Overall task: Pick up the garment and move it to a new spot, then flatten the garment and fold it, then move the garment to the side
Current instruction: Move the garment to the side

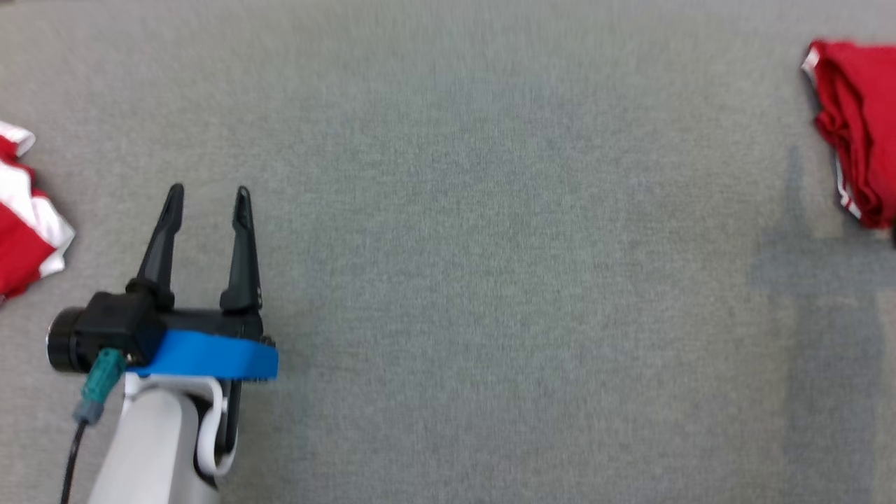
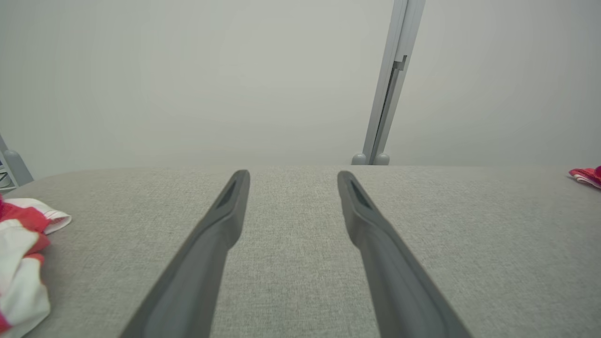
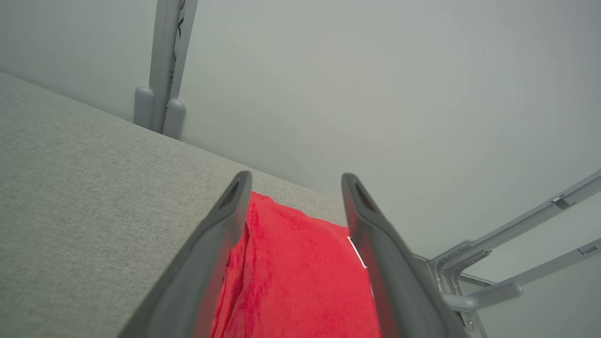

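My right end effector (image 3: 296,180) gapes wide over the red garment (image 3: 300,277), gripping nothing. The garment looks set aside at 2 o'clock on the bench (image 1: 448,280). My left end effector (image 1: 208,192) is open and empty.

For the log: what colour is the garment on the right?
Red garment, white trim; head view.

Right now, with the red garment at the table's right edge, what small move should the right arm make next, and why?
Probably lift the right gripper straight up, clear of the red garment: its fingers stand open, the cloth lies folded and loose beneath them near the table edge, so the placing looks done.
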